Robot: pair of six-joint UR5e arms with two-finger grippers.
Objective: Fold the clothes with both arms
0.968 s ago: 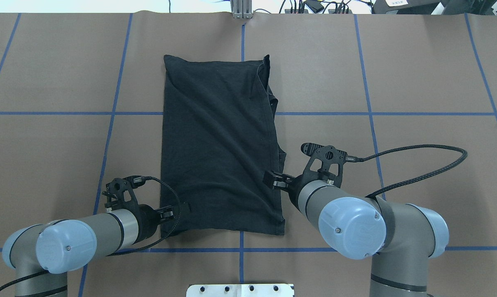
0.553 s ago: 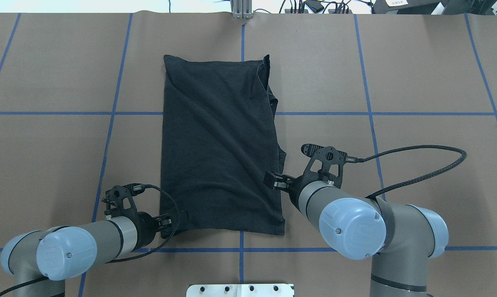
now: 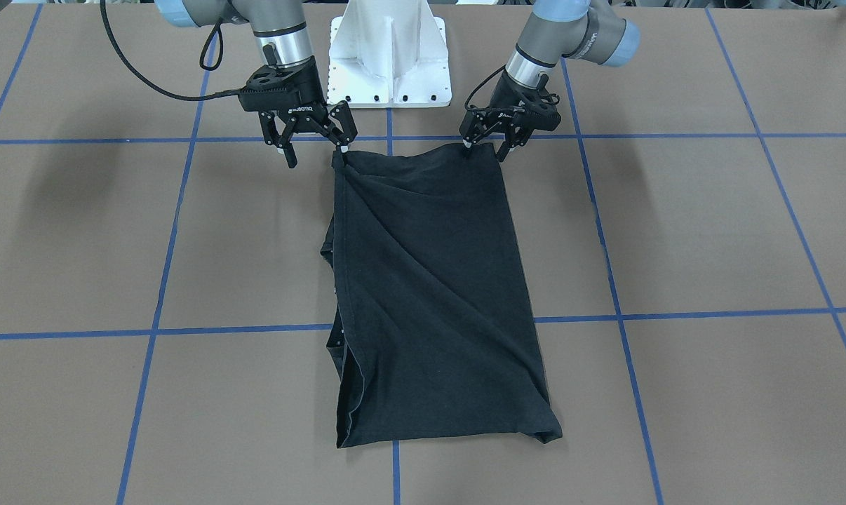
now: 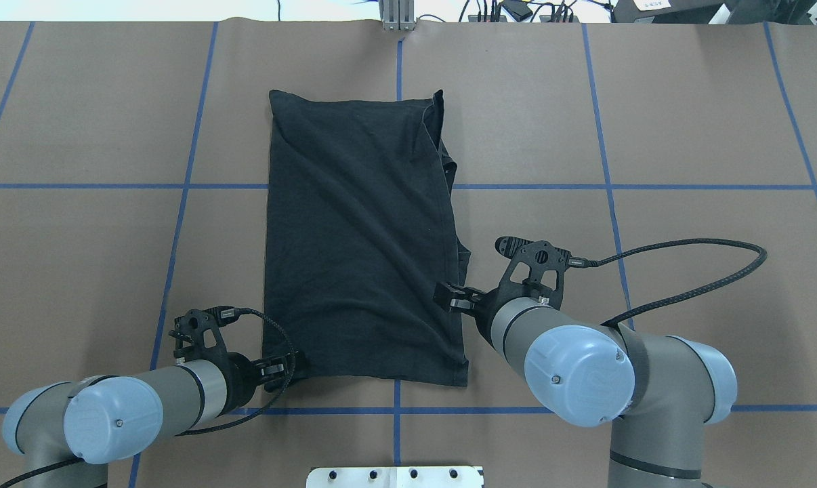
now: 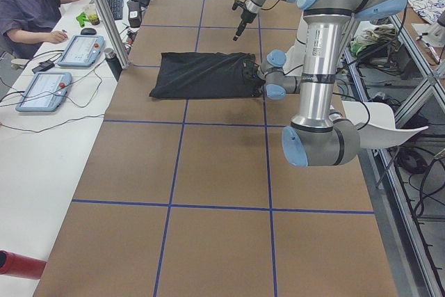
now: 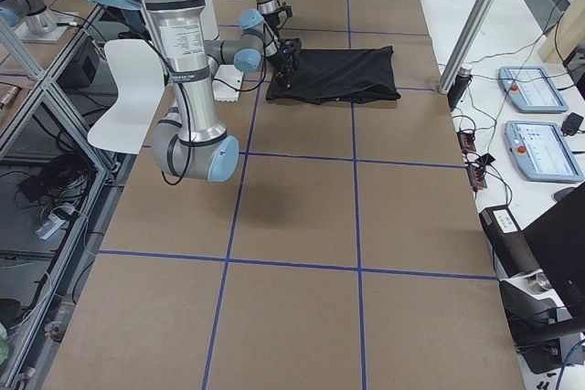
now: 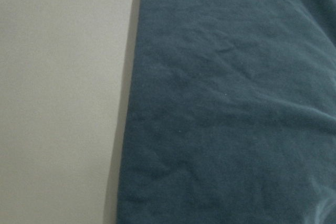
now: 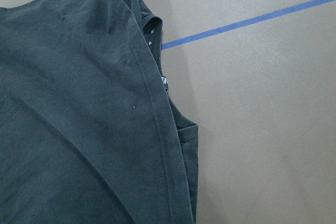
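Observation:
The black T-shirt lies folded into a long rectangle, plain side up, and also shows in the front view. My left gripper is open and low, its fingertips straddling the shirt's near left corner; it also shows in the overhead view. The left wrist view shows only cloth beside bare table. My right gripper is open and empty, held above the shirt's right edge. The right wrist view looks down on that edge and a tucked sleeve. The logo is hidden.
The brown table cover has a blue tape grid. The white pedestal base stands at the robot's edge. An operator sits by control tablets on a side desk; a metal post stands at the table edge.
My left gripper has moved back toward the robot along the shirt's left edge to its near corner. The right arm and the shirt have hardly moved.

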